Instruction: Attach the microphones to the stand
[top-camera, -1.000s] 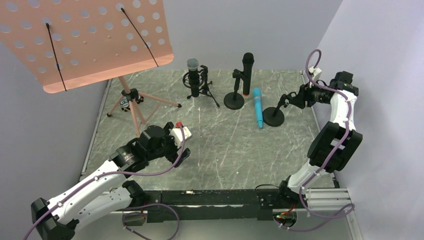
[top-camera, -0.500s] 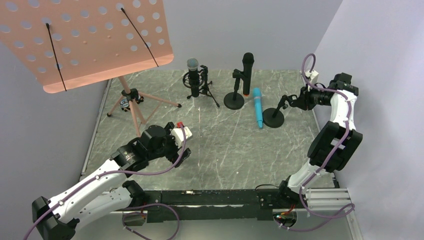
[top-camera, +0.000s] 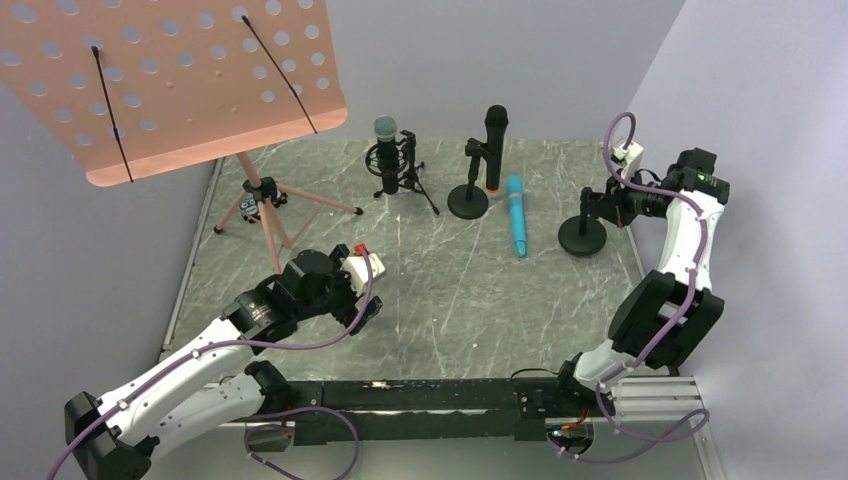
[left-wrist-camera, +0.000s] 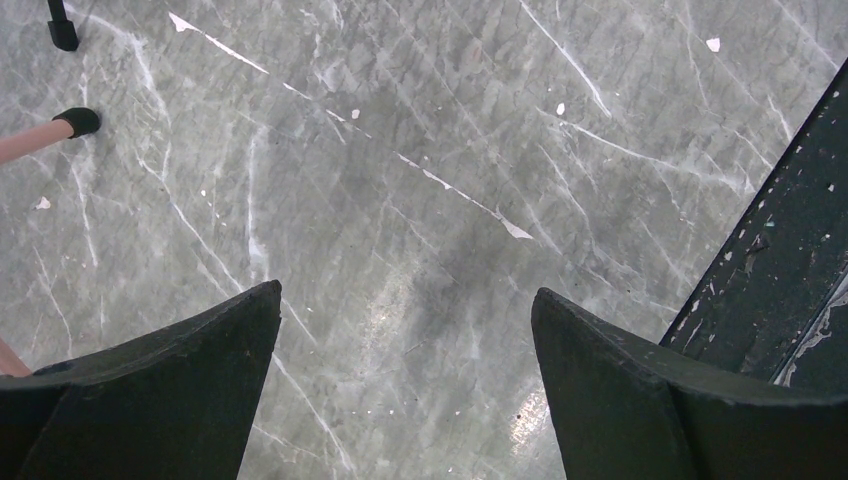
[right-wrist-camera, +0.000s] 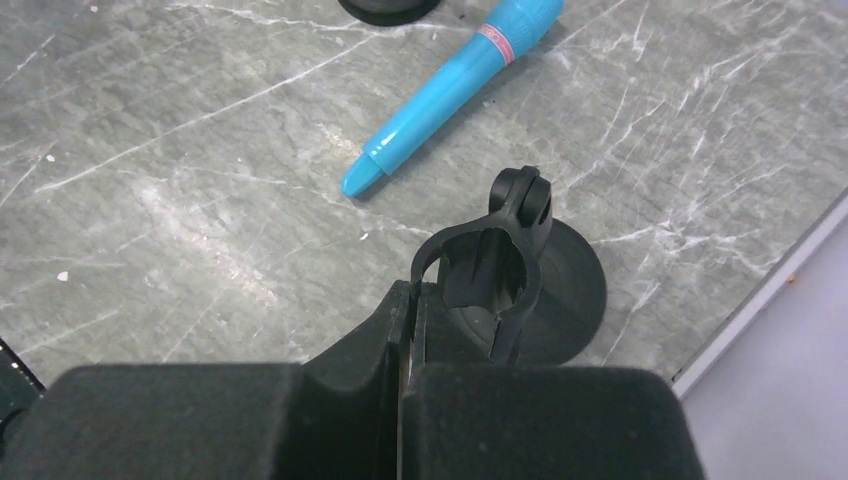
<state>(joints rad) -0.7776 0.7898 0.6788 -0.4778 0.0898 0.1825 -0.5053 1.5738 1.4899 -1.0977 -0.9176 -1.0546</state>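
The blue microphone (top-camera: 516, 216) is the one you have left. It lies flat on the bench (top-camera: 450, 290), between the round base of the all-black microphone's stand (top-camera: 468, 203) and the base of the empty stand (top-camera: 583, 238). It is near both and touches neither. Its long axis runs roughly near to far with a slight slant. The wider, far end is the head.

The all-black microphone (top-camera: 495, 132) and the silver-headed microphone (top-camera: 386, 145) already stand upright in their holders.

Your right claw (right-wrist-camera: 404, 300) is much the nearer one. From it, the blue microphone lies off to the left and a little ahead, well clear of the fingers. The fingers are pressed together with only a thin seam showing. They appear to pinch the near edge of the clip (right-wrist-camera: 492, 262) on the empty stand, and the clip's mouth is unfilled.

Your right arm reaches far along the right edge of the bench, with the elbow high and the wrist turned inward.

Your left claw (left-wrist-camera: 405, 300) is spread wide over bare bench at the near left and holds nothing. That arm is folded low and well away from the microphone.

My judgement is that the right claw will have to let go of the clip before it can take the microphone across its axis.
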